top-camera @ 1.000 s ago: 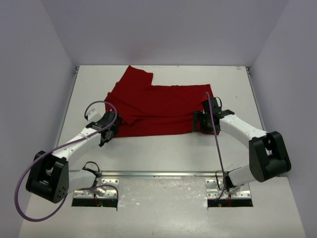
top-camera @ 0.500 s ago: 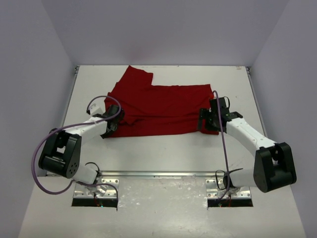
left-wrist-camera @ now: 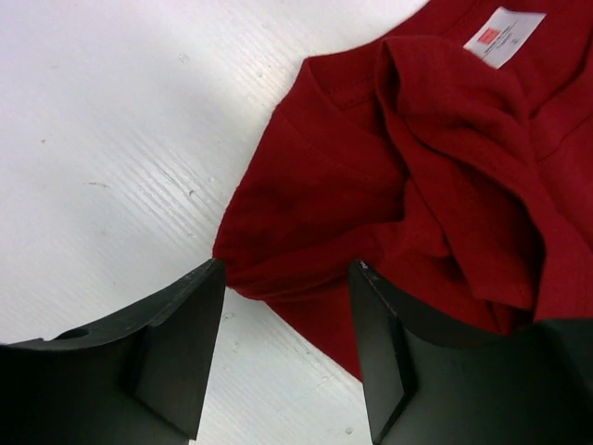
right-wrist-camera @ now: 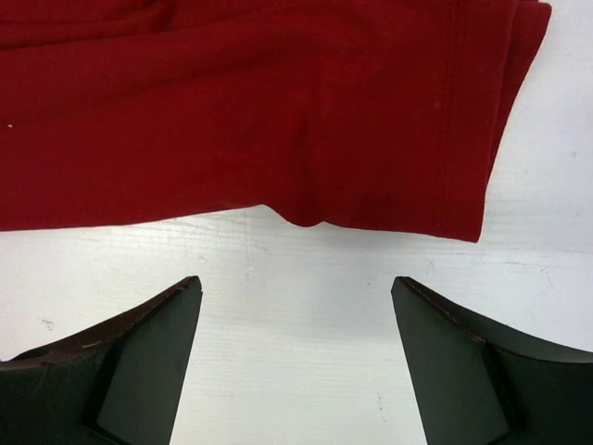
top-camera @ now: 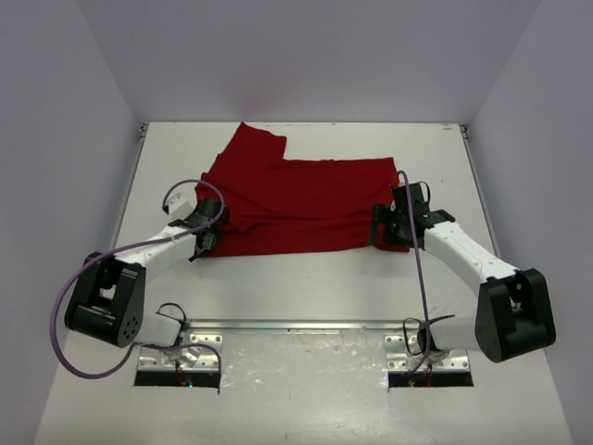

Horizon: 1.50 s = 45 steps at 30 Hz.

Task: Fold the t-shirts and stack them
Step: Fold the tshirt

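We are judging the step in hand as a pinch on both near corners of the t-shirt [top-camera: 296, 199], ready for a fold toward the far edge of the desk [top-camera: 306, 283]. To do it well, we are wanting both grippers low against the desk, biting every layer at once and at matching points, so the lifted edge comes up straight.

The shirt is lying flat across the far half of the desk, one sleeve reaching toward the far left corner.

The left gripper [left-wrist-camera: 287, 278] is standing partly open, and the bunched near-left corner of the shirt is poking right between its fingertips; the collar and its white label [left-wrist-camera: 503, 35] are lying just beyond. A squeeze here looks enough.

The right gripper [right-wrist-camera: 296, 287] is standing wide open at the near-right corner, but the cloth's edge is lying just past the fingertips, not between them, so we are reckoning on a short push forward first.
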{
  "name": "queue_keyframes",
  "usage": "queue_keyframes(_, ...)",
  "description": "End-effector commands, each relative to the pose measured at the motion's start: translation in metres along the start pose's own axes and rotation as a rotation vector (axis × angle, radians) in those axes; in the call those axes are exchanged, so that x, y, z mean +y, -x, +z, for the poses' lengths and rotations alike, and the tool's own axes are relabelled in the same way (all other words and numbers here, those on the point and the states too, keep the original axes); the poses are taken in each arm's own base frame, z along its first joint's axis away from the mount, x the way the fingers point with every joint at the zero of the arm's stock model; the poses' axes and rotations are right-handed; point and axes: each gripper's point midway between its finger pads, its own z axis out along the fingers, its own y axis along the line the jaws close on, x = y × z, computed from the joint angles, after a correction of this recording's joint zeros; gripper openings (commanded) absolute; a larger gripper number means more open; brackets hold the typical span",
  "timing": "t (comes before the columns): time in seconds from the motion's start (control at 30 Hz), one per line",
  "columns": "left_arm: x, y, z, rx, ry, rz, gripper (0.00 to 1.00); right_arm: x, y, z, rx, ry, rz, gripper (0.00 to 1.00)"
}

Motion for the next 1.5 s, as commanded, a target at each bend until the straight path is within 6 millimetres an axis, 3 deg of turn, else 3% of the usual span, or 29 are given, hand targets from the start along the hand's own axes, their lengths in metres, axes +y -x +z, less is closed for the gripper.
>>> queue_keyframes(0.0,-0.008,-0.002,0.008,0.013,-0.005,0.001,0.53,0.004,0.004,-0.004,-0.015,0.023,-0.006,0.84)
queue_keyframes(0.13,-0.009,-0.002,0.011,0.014,0.008,0.006,0.44,0.003,0.005,-0.004,-0.017,0.019,-0.014,0.84)
queue_keyframes(0.27,-0.013,-0.002,0.011,0.020,-0.010,0.015,0.43,0.002,0.001,0.000,0.001,0.014,-0.014,0.84)
queue_keyframes(0.47,-0.007,-0.001,0.015,0.022,0.028,0.009,0.00,-0.009,-0.011,0.011,0.051,-0.043,-0.014,0.85)
queue_keyframes(0.57,-0.003,0.006,0.016,0.006,0.052,-0.008,0.00,-0.026,-0.020,0.016,0.104,-0.158,0.021,0.88)
queue_keyframes(0.67,0.002,0.013,0.019,-0.006,0.069,-0.029,0.00,-0.031,-0.027,0.022,0.122,-0.182,0.034,0.88)
queue_keyframes(0.8,0.007,0.019,0.021,-0.015,0.092,-0.035,0.00,-0.035,-0.020,0.032,0.129,-0.181,0.005,0.87)
queue_keyframes(1.1,0.006,0.024,0.025,-0.031,0.108,-0.008,0.00,-0.024,0.018,0.034,0.059,-0.124,-0.080,0.87)
queue_keyframes(1.13,0.007,0.024,0.026,-0.032,0.118,-0.009,0.00,-0.022,0.019,0.039,0.085,-0.122,-0.090,0.83)
queue_keyframes(1.47,0.019,0.030,0.034,-0.065,0.225,-0.004,0.00,-0.018,0.025,0.040,0.090,-0.097,-0.115,0.82)
